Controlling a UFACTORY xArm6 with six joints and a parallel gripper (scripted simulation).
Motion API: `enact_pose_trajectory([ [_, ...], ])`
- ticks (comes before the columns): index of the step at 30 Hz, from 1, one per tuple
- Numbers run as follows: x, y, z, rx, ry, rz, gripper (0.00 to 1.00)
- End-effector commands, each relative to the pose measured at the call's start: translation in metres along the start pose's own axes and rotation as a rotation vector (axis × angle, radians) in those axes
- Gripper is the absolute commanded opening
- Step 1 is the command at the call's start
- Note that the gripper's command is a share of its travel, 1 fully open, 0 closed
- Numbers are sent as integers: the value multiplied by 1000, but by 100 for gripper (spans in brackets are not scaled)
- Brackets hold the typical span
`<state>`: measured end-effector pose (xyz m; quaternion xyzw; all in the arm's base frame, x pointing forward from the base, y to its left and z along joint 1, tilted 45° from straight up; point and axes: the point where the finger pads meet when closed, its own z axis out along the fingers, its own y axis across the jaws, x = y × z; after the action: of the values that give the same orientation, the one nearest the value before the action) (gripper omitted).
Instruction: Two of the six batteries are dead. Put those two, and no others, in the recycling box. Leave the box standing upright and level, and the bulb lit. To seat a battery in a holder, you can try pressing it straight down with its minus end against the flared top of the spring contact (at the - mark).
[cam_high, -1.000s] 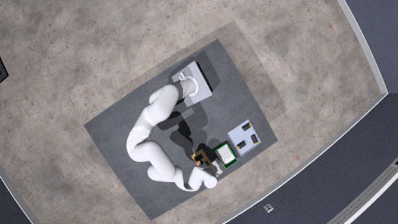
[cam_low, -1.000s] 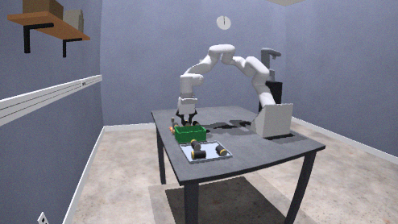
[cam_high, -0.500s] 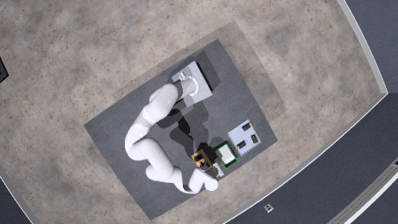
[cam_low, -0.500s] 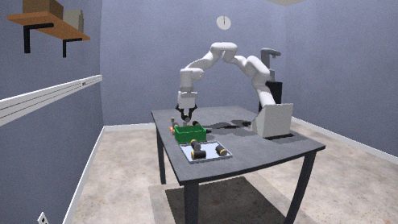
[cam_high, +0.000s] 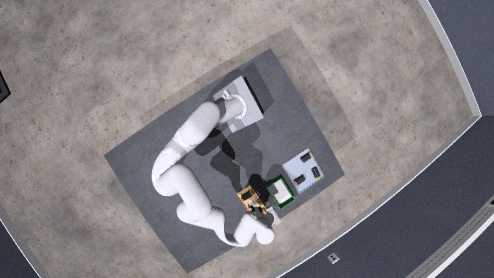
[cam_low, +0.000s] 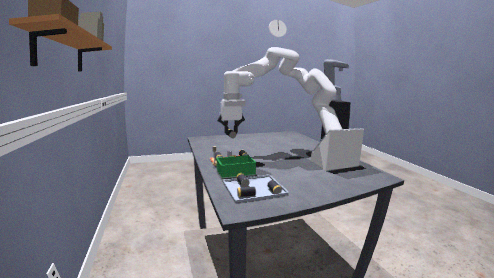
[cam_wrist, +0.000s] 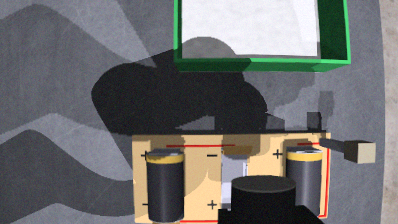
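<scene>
The step in hand looks like taking one battery out of the holder to sort it: the gripper is closed on a black cylindrical battery with a dark grey end face, held up above the table, clear of the tan rectangular holder with red lines and polarity marks. The holder's middle bay stands vacant, between a black battery with a yellow band on the left of the wrist view and a matching battery on the right. Three more batteries lie on the pale blue flat tray. The green open-topped recycling box stands upright between holder and tray, with no battery visible on its white bottom. Whether the bulb is lit cannot be made out, nor does the held battery's look show if it is dead. If it has proved dead, the next move is across and over the box, then a low, gentle release that avoids the walls; otherwise it should go to the tray. A good replacement would then need pressing straight down, minus end against the spring.
</scene>
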<state>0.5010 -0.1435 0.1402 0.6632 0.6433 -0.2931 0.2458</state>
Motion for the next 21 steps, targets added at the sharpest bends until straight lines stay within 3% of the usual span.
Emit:
enact_pose_trajectory([
  [1, 5, -1, -3, 0, -1, 0, 28],
  [7, 28, -5, -3, 0, -1, 0, 28],
  [20, 172, -30, -3, 0, -1, 0, 28],
  [21, 172, -30, -3, 0, -1, 0, 28],
])
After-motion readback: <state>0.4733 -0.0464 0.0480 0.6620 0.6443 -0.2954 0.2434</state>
